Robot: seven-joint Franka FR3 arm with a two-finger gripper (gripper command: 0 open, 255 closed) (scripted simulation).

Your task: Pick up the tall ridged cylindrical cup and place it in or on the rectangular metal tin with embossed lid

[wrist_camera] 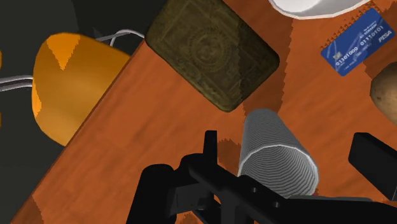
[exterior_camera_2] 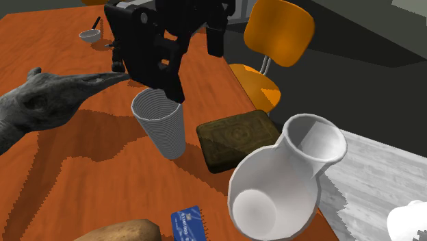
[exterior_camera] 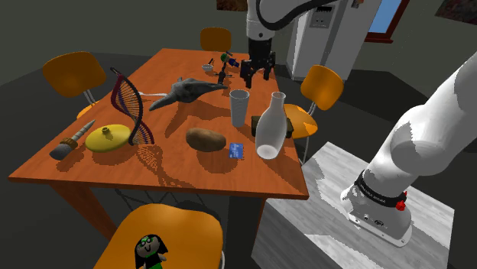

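Judging from the orange desk (exterior_camera: 199,172), nothing is done yet: the black pincer (wrist_camera: 292,146) hangs spread, fingers above the grey ridged cup (wrist_camera: 277,153), seemingly not touching it. The cup stands upright just beside the dark embossed tin (wrist_camera: 213,51). Closing, lifting and placing remain. Orange chairs (exterior_camera: 73,72) ring the desk in a dim room; a white vase (exterior_camera: 269,126), potato (exterior_camera: 206,139) and blue card (exterior_camera: 236,150) lie near.

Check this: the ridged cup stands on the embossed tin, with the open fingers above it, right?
No. The ridged cup stands on the table beside the tin, not on it; the second exterior view shows that. The open fingers are above it.
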